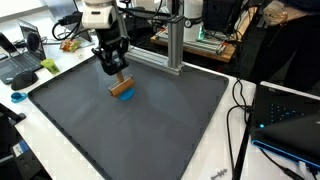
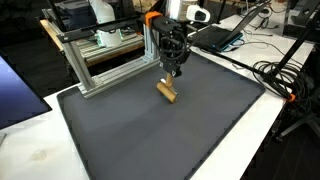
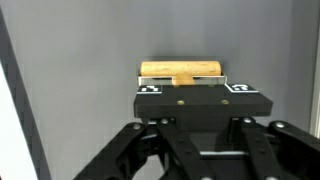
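Observation:
A small wooden roller (image 1: 120, 86) (image 2: 167, 91) hangs at the tips of my gripper (image 1: 115, 75) (image 2: 171, 76) over the far part of a dark grey mat (image 1: 150, 130) (image 2: 170, 135). A blue patch shows along the roller's lower edge in an exterior view. The fingers are closed on the roller's upper end. In the wrist view the roller (image 3: 181, 69) lies crosswise just beyond the gripper (image 3: 195, 84), with the grey mat behind it. Whether the roller touches the mat I cannot tell.
An aluminium frame (image 1: 175, 45) (image 2: 100, 58) stands at the mat's far edge, close behind the arm. Laptops (image 1: 22, 58) (image 2: 215, 36) sit on the white table around the mat. Black cables (image 1: 240, 110) (image 2: 275, 75) run along one side.

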